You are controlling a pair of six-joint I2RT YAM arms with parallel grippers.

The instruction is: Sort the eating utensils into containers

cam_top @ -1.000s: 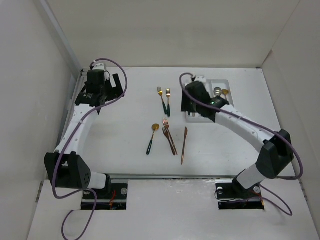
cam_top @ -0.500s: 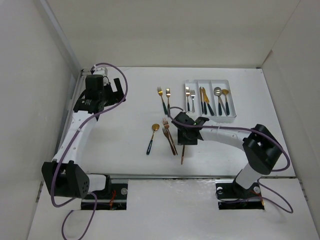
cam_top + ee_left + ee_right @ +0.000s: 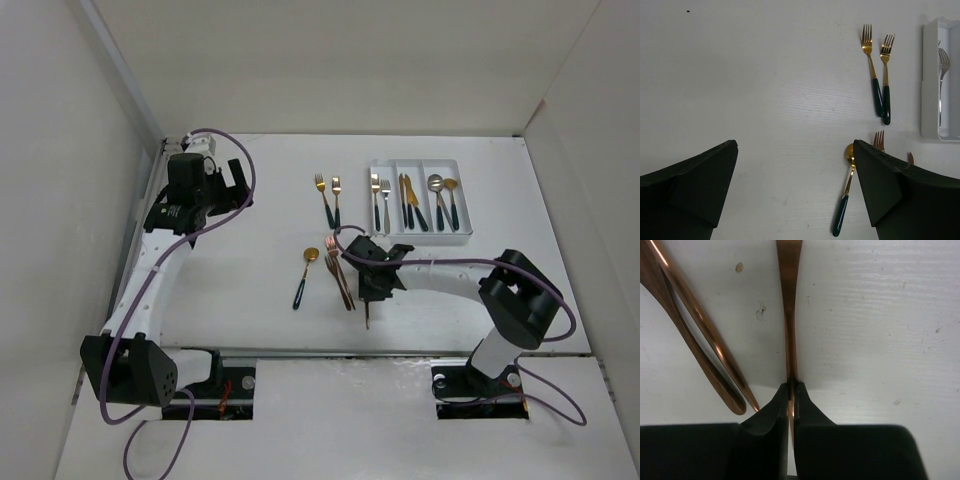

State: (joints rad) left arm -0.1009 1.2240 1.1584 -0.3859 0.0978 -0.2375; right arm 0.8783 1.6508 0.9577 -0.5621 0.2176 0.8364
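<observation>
- Two fingers of the right gripper [image 3: 791, 386] press on the slim copper-rose utensil [image 3: 788, 315] from both sides, jaws nearly together; it lies flat on the worktop [image 3: 260, 260].
- Just left of it lie two copper-rose forks [image 3: 702, 325], handles close together.
- The left gripper [image 3: 794, 145] hangs at far left, jaws spread wide, holding nothing.
- The white tray [image 3: 425, 240] at far right has cutlery in all three compartments.
- Two gold forks [image 3: 874, 85] and a gold spoon [image 3: 845, 192], dark-handled, lie loose mid-worktop.

Two copper forks [image 3: 715, 347] sat just left of the right gripper's [image 3: 791, 387] jaws and the copper knife [image 3: 789, 300] between them; right side was bare table [image 3: 880, 315], tons of room.
</observation>
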